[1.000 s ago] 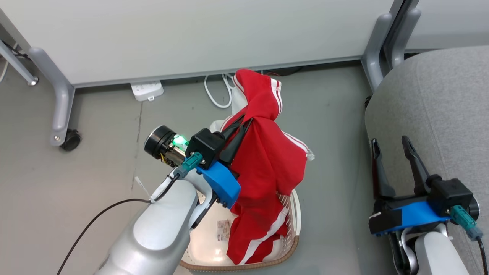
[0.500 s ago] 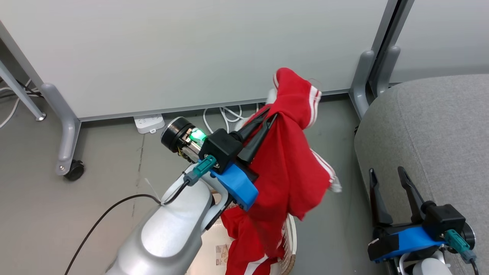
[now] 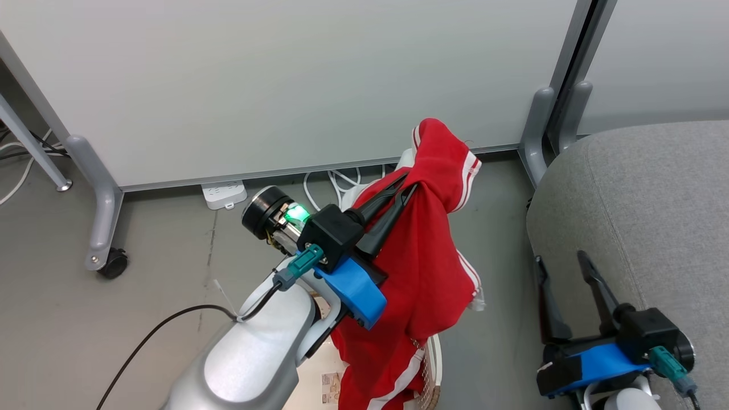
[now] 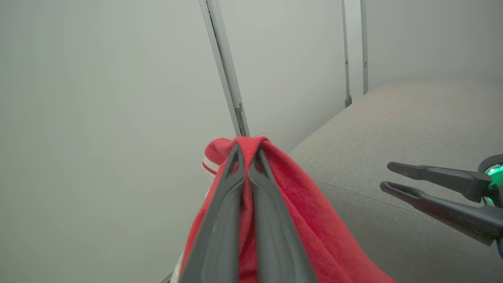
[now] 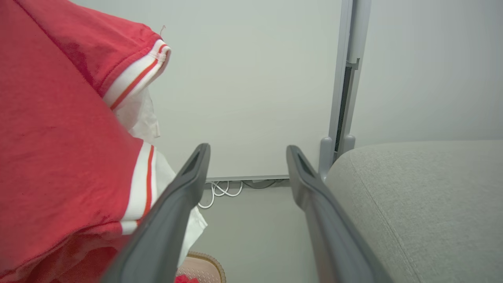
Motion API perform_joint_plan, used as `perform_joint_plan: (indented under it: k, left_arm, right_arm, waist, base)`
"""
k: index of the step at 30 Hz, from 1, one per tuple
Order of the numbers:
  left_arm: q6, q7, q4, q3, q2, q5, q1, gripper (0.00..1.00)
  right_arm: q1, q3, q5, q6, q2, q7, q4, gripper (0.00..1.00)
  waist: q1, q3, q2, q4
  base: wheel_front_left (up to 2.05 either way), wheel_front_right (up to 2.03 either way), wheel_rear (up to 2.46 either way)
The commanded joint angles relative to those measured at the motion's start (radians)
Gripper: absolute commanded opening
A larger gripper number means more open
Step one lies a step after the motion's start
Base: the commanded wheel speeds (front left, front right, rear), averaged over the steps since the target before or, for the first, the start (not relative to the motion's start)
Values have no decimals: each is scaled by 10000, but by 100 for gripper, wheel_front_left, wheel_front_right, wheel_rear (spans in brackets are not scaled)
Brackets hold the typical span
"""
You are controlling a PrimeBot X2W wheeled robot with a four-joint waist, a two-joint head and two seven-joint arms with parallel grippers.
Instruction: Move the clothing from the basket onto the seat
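Item 1. Partition: pale panel across the back, on grey legs. The left leg ends in a black caster on the grey floor.

Item 2. Power strip: white, on the floor at the foot of the partition. Looped white cables lie just to its right.

Item 3. Left pincer: fingers pressed together and clamped on a fold of the clothing. It is raised above the basket, tips pointing up and to the right. The left wrist view shows red cloth pinched between both fingers.

Item 4. Clothing: bright red with white stripe trim. It hangs from the left pincer in a long drape, a striped cuff folding over the top. The lower end trails to the basket at the bottom edge of the head view, and contact with the basket floor cannot be told. It hangs left of the seat and apart from it.

Item 5. Basket: cream perforated wall and brown rim, on the floor under the hanging cloth. A paper label shows on its floor.

Item 6. Right pincer: fingers spread wide, empty, held low by the left edge of the seat.

Item 7. Seat: large grey woven sofa at the far right, with no garment on the part in view.
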Motion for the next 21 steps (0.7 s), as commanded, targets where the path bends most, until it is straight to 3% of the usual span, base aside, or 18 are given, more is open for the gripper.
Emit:
perform_joint_plan:
  k: [1,21]
  left_arm:
    - [69,7,-61,37,63,-51,127,0]
    - [202,-53,102,-129,111,-203,-61,0]
  right_arm:
    - [55,103,-9,-14,-55,-10,-42,100]
    - [-1293,3268,527,-12,-277,-10,-549,100]
  waist:
    - [0,4,0,-2]
    - [0,285,0,-62]
  base:
    - [0,0,0]
    - [0,0,0]
